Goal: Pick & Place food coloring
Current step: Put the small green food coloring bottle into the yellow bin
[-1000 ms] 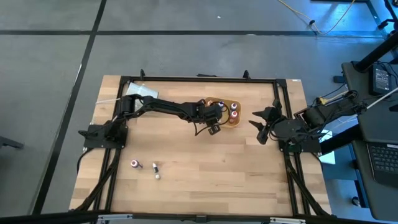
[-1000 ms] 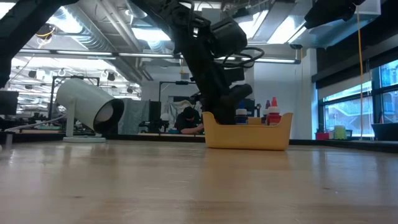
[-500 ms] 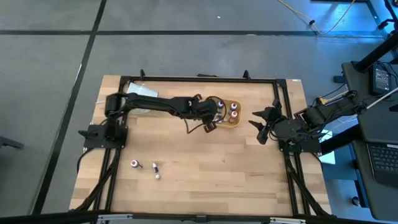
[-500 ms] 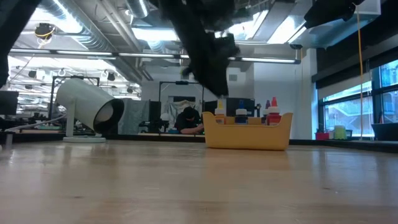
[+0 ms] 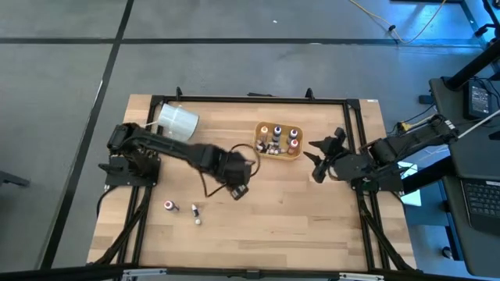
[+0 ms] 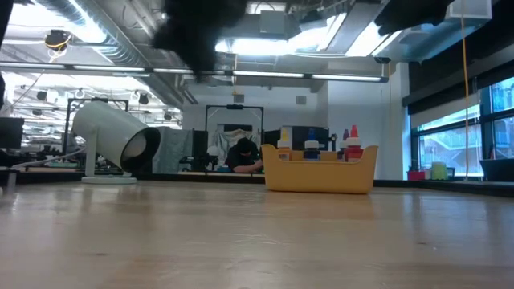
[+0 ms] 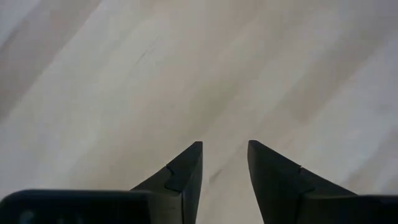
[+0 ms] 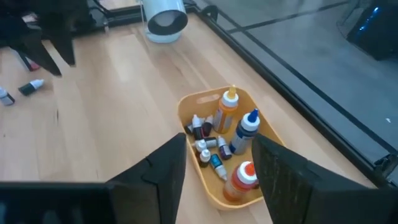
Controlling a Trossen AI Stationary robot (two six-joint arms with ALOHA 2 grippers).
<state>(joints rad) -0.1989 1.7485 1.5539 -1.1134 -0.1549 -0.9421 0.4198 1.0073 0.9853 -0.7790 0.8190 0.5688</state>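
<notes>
The left gripper, jaws apart and empty, should be centred over one loose bottle before closing.

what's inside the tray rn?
The tray holds four taller bottles with orange, blue, purple and red tips, plus several tiny vials lying on its floor. Anything beneath them is hidden.

I see grey floor with dark seam lines across the top and left of the high view. My wooden table sits centre frame. Laptop at far right edge. In the low view: ceiling light strips along top, windows at right, a seated person mid-frame behind the table, ducting upper left.
</notes>
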